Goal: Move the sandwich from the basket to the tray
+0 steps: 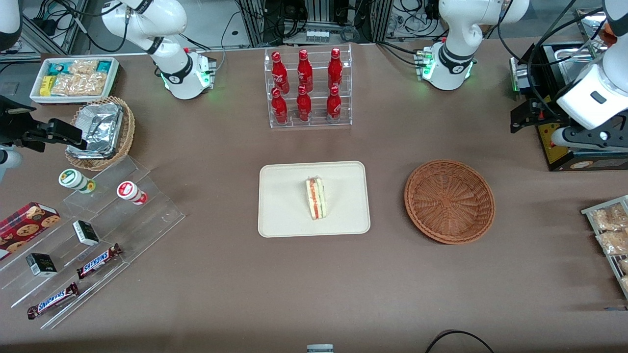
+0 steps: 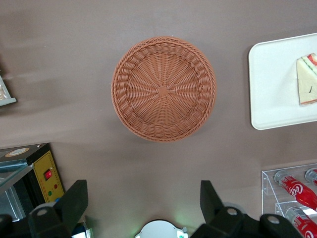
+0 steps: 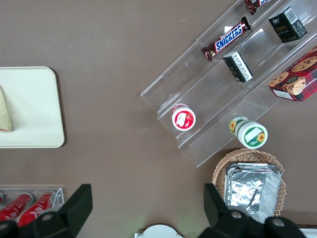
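The sandwich (image 1: 315,197) (image 2: 308,79), a pale wedge with red and green layers, lies on the cream tray (image 1: 289,196) (image 2: 272,84) at the middle of the table. Beside the tray, toward the working arm's end, the reddish-brown wicker basket (image 1: 449,201) (image 2: 164,88) stands with nothing in it. My left gripper (image 1: 584,138) (image 2: 142,191) hangs high above the table near the working arm's end, farther from the front camera than the basket. It is open, its dark fingers (image 2: 77,198) wide apart with only bare table between them.
A clear rack of red bottles (image 1: 306,88) (image 2: 297,191) stands farther back than the tray. A black box with a yellow panel (image 1: 554,142) (image 2: 44,176) sits under my gripper. Snack packets (image 1: 608,230) lie at the working arm's end. A clear stepped display (image 1: 98,230) and a tan foil basket (image 1: 100,130) sit toward the parked arm's end.
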Robot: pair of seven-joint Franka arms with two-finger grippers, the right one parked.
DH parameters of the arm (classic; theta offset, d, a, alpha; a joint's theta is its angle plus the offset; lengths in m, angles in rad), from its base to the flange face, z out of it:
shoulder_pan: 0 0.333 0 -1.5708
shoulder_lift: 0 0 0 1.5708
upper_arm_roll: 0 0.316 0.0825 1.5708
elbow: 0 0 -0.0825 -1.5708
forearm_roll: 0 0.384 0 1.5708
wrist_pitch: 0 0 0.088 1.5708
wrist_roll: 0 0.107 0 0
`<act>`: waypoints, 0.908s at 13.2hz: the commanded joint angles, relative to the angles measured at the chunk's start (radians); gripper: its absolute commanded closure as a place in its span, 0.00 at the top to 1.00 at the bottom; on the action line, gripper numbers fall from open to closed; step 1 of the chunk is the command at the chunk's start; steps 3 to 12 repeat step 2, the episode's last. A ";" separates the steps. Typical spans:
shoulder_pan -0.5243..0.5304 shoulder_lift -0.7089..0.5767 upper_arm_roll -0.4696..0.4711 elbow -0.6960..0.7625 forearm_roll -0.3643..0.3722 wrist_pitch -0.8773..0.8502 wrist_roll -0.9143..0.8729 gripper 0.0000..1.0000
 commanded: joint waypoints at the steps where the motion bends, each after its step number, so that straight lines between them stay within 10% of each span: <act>1: 0.173 -0.038 -0.163 -0.030 -0.008 -0.005 -0.001 1.00; 12: 0.268 -0.038 -0.253 -0.030 -0.010 -0.004 -0.001 1.00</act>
